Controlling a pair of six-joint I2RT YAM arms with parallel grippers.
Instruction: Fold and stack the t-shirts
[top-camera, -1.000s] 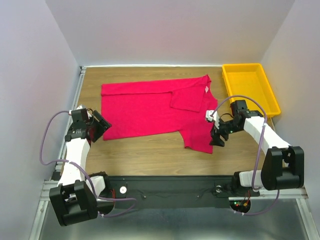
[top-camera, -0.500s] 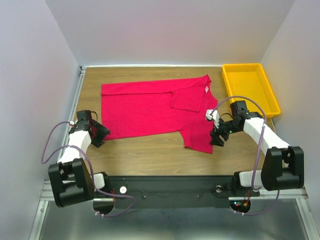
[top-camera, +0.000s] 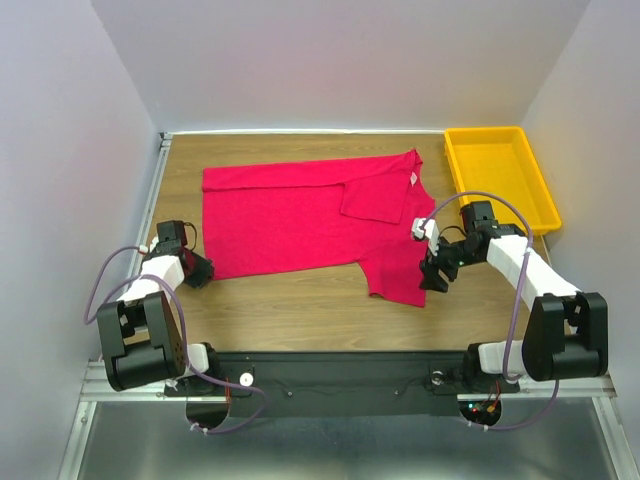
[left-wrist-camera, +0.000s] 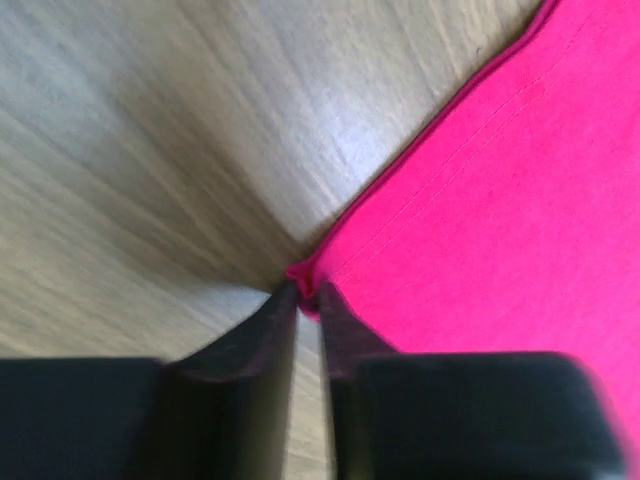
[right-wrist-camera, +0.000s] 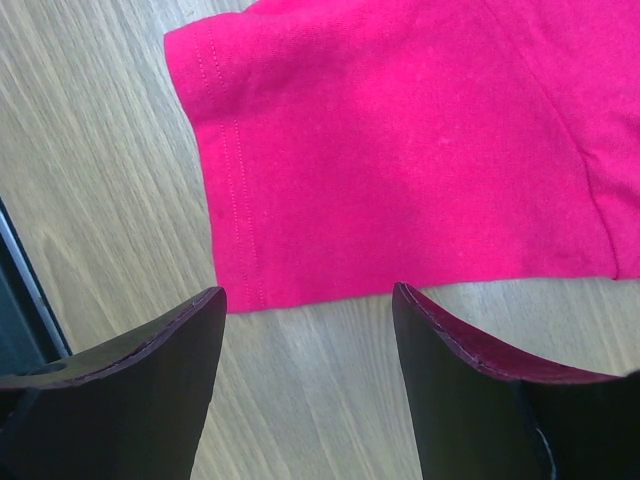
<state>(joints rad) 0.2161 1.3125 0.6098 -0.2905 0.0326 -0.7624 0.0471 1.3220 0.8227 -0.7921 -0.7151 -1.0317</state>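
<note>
The crimson-pink t-shirt (top-camera: 300, 215) lies spread on the wooden table, one sleeve folded over its chest, with a small white neck label (top-camera: 412, 179). My left gripper (top-camera: 203, 268) sits low at the shirt's near-left corner. In the left wrist view its jaws (left-wrist-camera: 307, 292) pinch that hemmed corner of the t-shirt (left-wrist-camera: 500, 200). My right gripper (top-camera: 432, 275) hovers at the near-right sleeve. In the right wrist view it (right-wrist-camera: 310, 300) stands open just off the sleeve hem of the t-shirt (right-wrist-camera: 400, 130), with bare wood between its fingers.
A yellow plastic tray (top-camera: 484, 131) stands at the back right corner. Grey walls close in the table (top-camera: 300, 290) on three sides. A black rail runs along the near edge by the arm bases.
The left arm dropped and drew in to the shirt's near-left corner, and its jaws closed on the cloth. The right arm has barely moved.
</note>
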